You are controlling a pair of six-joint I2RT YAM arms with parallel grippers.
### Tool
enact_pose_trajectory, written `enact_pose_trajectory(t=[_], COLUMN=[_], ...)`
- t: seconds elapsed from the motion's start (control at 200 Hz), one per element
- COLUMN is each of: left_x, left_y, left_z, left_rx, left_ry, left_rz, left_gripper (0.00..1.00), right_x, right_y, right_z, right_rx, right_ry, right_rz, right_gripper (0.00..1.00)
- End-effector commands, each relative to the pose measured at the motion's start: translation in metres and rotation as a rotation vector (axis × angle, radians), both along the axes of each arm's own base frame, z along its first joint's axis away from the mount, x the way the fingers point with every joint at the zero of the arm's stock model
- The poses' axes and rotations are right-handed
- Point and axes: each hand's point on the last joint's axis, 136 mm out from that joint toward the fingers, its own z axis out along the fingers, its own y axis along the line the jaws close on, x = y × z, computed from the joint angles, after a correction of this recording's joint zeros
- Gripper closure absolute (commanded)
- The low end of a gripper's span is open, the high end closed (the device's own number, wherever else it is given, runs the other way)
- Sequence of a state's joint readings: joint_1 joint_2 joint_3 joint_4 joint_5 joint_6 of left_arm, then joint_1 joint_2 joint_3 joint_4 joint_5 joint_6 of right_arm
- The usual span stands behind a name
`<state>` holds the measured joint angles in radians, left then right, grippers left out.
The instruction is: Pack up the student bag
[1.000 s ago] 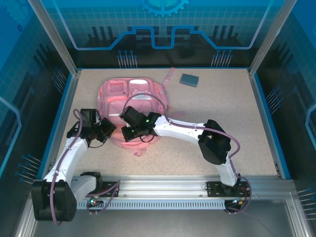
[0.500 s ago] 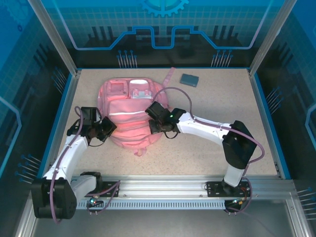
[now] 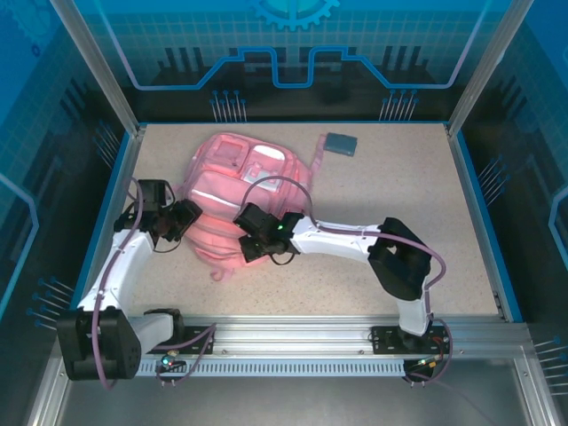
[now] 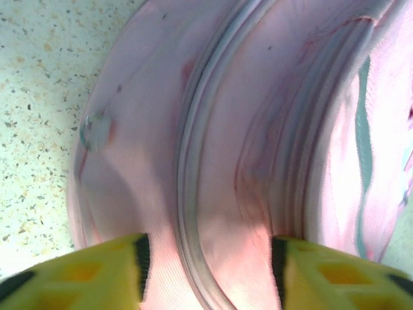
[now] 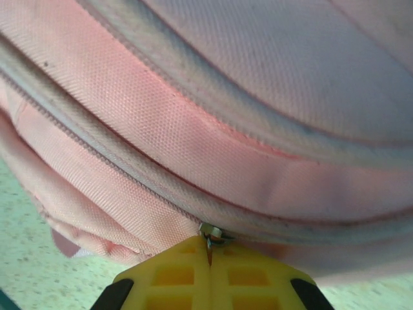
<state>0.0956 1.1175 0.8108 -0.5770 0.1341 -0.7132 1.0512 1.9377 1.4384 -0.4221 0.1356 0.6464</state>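
Note:
The student bag (image 3: 232, 182), a pink backpack with pale stripes, lies on the table left of centre, turned slightly askew. My right gripper (image 3: 248, 248) is at its near edge. In the right wrist view that gripper (image 5: 210, 258) is shut on the metal zipper pull (image 5: 210, 234) of a zip along the bag (image 5: 213, 148). My left gripper (image 3: 188, 220) is at the bag's left side. In the left wrist view it (image 4: 208, 274) stands open, its yellow fingers (image 4: 97, 271) apart, with the bag's fabric (image 4: 226, 142) and a pale stripe just ahead of them.
A flat dark blue-grey object (image 3: 340, 144) lies at the back of the table, right of the bag. A pink strap (image 3: 317, 153) trails from the bag toward it. Blue rails (image 3: 475, 213) edge the speckled table (image 3: 399, 195).
The left gripper has opened and let go of the bag. The right gripper swung right, then back left along the zip, and the bag has turned and shifted with it.

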Motion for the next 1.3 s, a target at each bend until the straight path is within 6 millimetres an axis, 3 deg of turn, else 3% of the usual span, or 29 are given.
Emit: enact_pose_trajectory(t=[0.0, 0.14, 0.265, 0.535, 0.935, 1.061, 1.296], left_x=[-0.007, -0.018, -0.021, -0.023, -0.009, -0.01, -0.012], left_y=[0.001, -0.009, -0.022, -0.032, -0.039, -0.036, -0.029], left_z=[0.012, 0.015, 0.013, -0.004, -0.006, -0.004, 0.009], left_rx=[0.0, -0.057, -0.136, -0.223, -0.261, -0.223, -0.147], left_ry=[-0.028, -0.039, -0.037, -0.014, -0.02, -0.017, -0.067], left_rz=[0.016, 0.002, -0.011, 0.0, -0.037, -0.062, -0.078], left_gripper=[0.38, 0.36, 0.37, 0.42, 0.61, 0.75, 0.85], right_x=[-0.004, 0.003, 0.007, 0.006, -0.017, -0.006, 0.013], right_y=[0.044, 0.073, 0.088, 0.088, 0.091, 0.066, -0.013], right_z=[0.025, 0.05, 0.06, 0.058, 0.056, 0.04, 0.025], right_rx=[0.149, 0.228, 0.264, 0.261, 0.257, 0.164, 0.027], right_ry=[0.027, 0.015, 0.013, 0.02, 0.062, 0.1, 0.044], right_rz=[0.079, 0.143, 0.164, 0.162, 0.255, 0.139, -0.03], right_gripper=[1.0, 1.0, 1.0, 1.0, 1.0, 1.0, 1.0])
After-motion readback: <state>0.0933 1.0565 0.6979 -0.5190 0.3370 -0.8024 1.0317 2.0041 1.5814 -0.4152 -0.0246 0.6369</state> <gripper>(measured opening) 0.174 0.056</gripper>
